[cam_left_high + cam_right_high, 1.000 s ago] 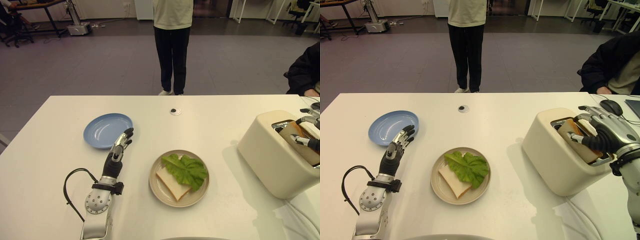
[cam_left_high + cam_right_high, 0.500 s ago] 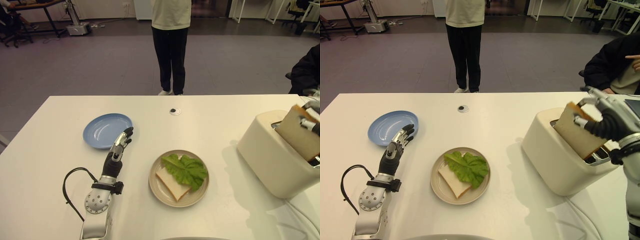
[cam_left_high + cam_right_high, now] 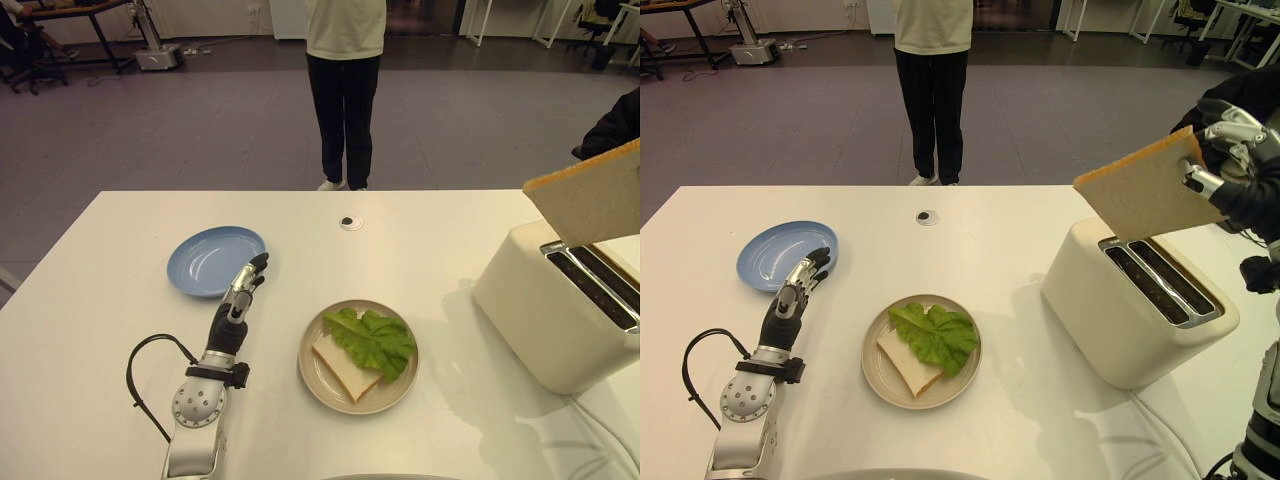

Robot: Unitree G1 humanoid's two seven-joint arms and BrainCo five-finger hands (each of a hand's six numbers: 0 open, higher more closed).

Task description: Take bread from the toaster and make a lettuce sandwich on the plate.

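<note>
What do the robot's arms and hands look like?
The left hand has black-and-silver fingers on a black palm, with a black wrist band, a silver round disc dotted with holes, and a black cable looping beside the silver forearm. The right hand shows the same silver-and-black build.

Glossy blue plate, smooth matt toaster
</note>
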